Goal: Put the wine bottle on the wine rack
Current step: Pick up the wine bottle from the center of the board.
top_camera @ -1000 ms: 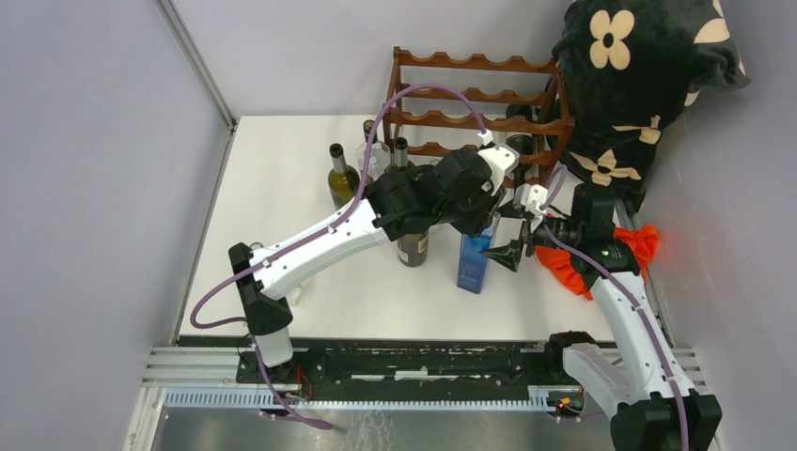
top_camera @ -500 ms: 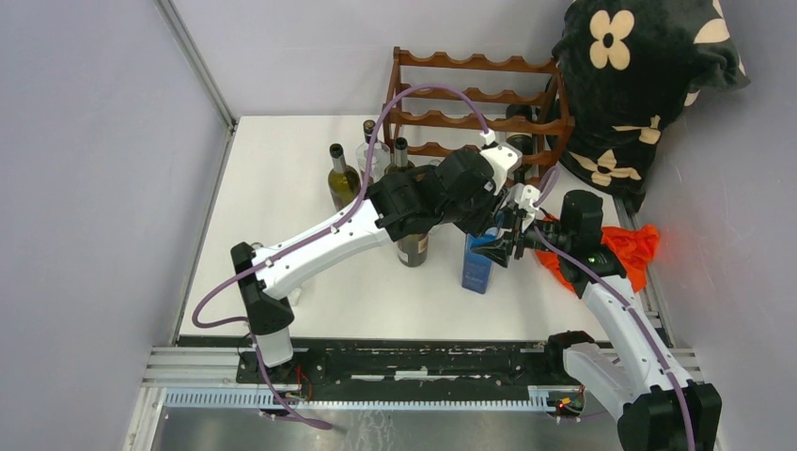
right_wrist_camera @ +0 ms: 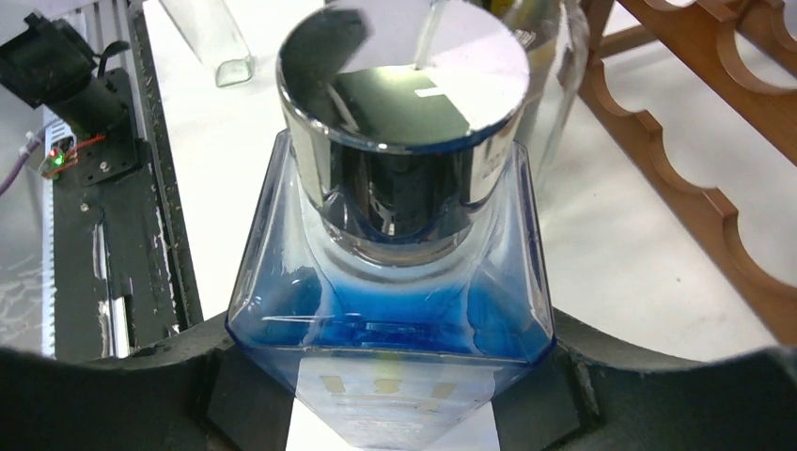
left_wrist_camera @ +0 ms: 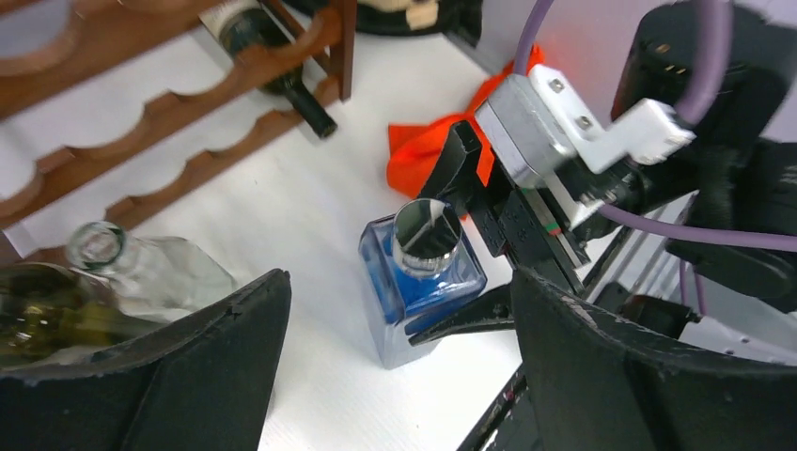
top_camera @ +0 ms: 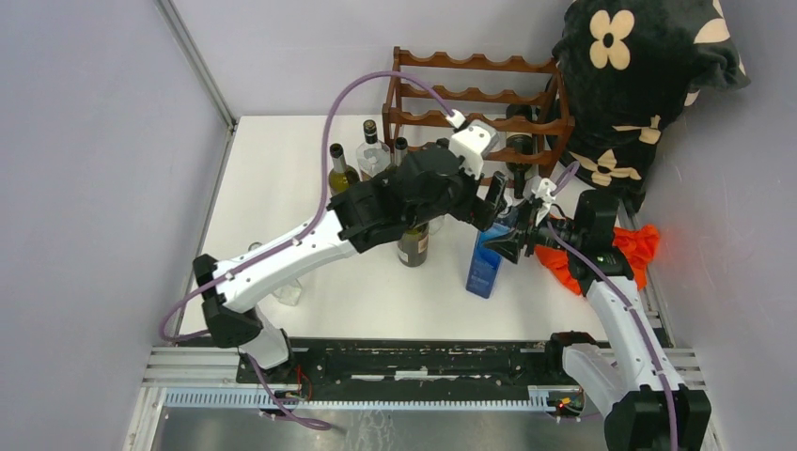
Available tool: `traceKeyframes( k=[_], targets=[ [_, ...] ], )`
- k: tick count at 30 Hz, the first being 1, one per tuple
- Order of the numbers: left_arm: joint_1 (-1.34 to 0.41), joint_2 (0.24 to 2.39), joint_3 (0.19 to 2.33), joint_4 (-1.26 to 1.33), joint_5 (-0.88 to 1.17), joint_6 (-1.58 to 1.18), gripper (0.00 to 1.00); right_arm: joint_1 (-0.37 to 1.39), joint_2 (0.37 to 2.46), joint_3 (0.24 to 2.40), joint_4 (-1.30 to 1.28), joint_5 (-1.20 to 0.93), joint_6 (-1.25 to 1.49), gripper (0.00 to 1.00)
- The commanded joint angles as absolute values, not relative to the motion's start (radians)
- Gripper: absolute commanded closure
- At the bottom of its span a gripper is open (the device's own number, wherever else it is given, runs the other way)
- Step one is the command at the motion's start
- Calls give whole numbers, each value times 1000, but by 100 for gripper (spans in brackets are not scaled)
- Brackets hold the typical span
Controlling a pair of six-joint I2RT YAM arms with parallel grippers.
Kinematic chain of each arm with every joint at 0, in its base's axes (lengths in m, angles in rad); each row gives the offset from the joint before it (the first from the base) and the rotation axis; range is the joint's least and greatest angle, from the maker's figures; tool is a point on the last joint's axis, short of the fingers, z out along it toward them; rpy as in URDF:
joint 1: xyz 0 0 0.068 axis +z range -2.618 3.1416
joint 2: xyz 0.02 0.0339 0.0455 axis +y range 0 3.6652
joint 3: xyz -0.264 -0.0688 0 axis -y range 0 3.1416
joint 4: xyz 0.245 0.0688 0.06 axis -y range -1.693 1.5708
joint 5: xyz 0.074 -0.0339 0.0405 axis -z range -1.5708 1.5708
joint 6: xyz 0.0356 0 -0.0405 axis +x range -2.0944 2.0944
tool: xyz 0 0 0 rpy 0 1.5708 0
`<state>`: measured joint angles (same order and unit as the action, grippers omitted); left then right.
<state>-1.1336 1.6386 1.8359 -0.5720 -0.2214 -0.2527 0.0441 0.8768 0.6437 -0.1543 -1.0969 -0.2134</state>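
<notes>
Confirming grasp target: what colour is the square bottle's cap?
Shiny silver cap on the blue bottle; best in right wrist view.

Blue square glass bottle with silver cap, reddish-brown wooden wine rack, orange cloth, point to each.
blue square glass bottle point(left_wrist_camera: 418, 287), left wrist view, its shoulder.
reddish-brown wooden wine rack point(top_camera: 475, 63), top external view, top rail.
orange cloth point(top_camera: 642, 246), top external view, right fold.

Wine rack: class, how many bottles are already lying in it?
1. A dark bottle lies at the right end of the wine rack, on a lower tier. The left arm covers part of the lower rails, so another may be hidden.
</notes>
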Motion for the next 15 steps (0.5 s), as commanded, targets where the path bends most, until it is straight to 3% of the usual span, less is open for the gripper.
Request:
traceKeyframes(
  k=[1,15],
  targets=[
    [-1131,1524,1771,-398,-275,-225,7,-32,872,659,-118,-1159,-109,100],
    [-1132,1331,1381,-174,-112,-197,0,-179,880,598,219,-1049,545,100]
  ],
)
